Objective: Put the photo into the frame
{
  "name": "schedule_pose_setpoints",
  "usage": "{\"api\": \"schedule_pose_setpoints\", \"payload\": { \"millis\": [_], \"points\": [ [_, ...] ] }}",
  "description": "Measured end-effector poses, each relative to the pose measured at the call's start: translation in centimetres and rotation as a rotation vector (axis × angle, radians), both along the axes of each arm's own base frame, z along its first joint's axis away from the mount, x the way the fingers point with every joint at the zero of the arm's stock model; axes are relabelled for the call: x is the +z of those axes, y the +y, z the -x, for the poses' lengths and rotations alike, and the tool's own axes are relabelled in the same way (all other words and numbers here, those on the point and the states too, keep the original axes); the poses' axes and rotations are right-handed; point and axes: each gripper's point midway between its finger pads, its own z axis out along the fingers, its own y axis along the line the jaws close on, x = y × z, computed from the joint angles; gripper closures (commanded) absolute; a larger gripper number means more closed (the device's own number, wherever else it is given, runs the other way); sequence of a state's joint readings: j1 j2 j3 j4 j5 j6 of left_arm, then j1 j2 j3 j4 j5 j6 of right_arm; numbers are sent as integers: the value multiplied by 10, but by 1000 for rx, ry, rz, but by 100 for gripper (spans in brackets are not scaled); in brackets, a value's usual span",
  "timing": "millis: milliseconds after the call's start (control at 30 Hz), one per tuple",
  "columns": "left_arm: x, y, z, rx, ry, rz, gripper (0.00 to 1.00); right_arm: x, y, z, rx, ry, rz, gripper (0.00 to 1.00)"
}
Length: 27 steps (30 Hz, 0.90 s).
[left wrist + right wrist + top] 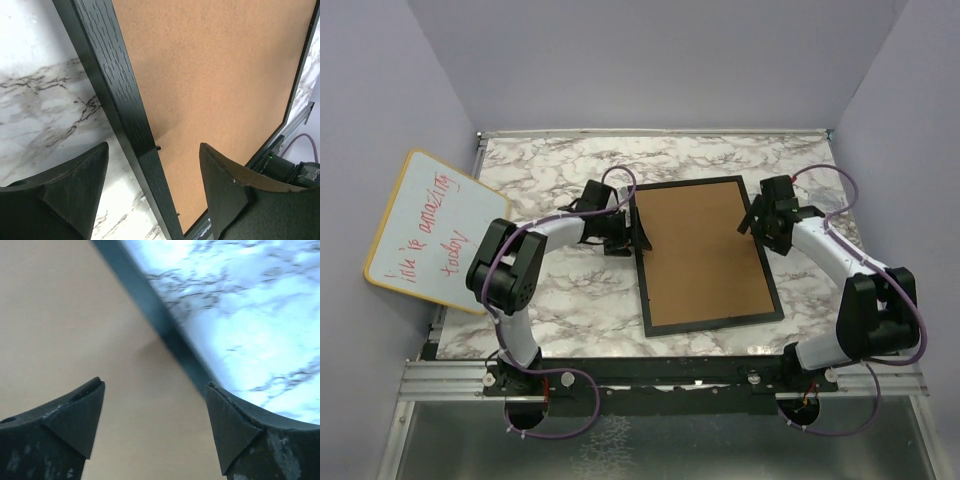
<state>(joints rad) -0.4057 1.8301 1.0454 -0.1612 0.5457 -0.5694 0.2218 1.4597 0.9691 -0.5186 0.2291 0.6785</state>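
Noted: left gripper [152, 148] spread, nothing pinched; one rail of the frame [115, 75] lies below, between its fingers. The right gripper [155, 385] is likewise spread above the opposite rail. The photo is not seen and is presumably hidden beneath the backing board [705, 255]. Seating should be checked, then both tools lifted straight up so no rail is snagged. Wrists are pitched downward, forearms converging inward.

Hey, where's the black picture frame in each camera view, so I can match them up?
Top external: the frame lies flat at the picture's centre.
Left wrist: the frame shows as a near dark rail running diagonally from top left to bottom centre, with more rails along the board's right and lower right edges.
Right wrist: the frame is a blurred diagonal rail from the top.
Shared landmark: the brown backing board inside it.
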Motion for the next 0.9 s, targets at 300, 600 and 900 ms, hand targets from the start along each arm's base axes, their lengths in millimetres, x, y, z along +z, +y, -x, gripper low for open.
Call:
{"api": "schedule_pose_setpoints", "payload": {
  "millis": [300, 600, 900],
  "points": [
    [0, -4, -17, -20, -18, -26, 24, -39, -48, 35, -81, 136, 17, 9],
    [0, -10, -40, -15, -1, -37, 36, -52, -13, 57, 53, 118, -189, 16],
    [3, -19, -112, 22, -94, -26, 39, -47, 27, 86, 239, 122, -352, 19]
  ]
}}
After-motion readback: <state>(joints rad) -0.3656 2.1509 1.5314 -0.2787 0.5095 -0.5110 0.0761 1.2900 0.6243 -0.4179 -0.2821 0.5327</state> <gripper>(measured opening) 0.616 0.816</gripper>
